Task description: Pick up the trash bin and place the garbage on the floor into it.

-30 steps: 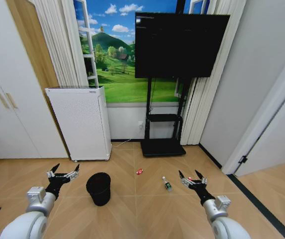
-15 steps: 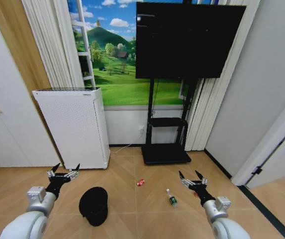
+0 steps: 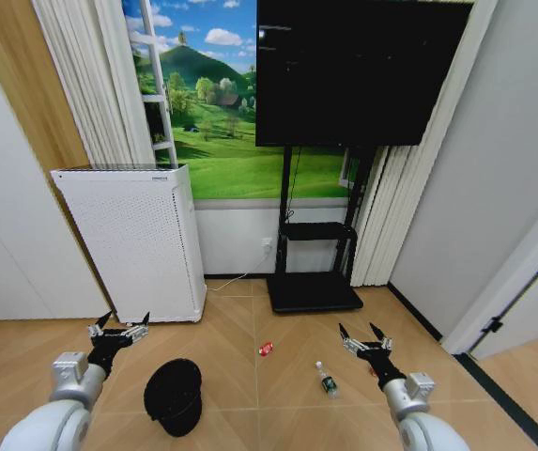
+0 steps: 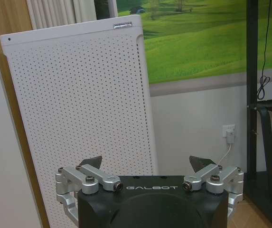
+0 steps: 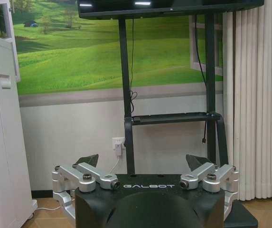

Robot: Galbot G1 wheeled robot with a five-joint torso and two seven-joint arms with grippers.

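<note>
While both arms are held low in front of us, the left gripper (image 3: 118,329) and the right gripper (image 3: 363,339) have their fingers spread wide and carry nothing, so we judge the task is hardly begun. The trash bin (image 3: 174,396) stands on the floor (image 3: 240,319) just to the right of the left gripper, and a red piece of garbage (image 3: 266,349) and a small bottle (image 3: 327,380) lie apart between the arms. A third item we cannot make out; perhaps the right gripper hides it.
</note>
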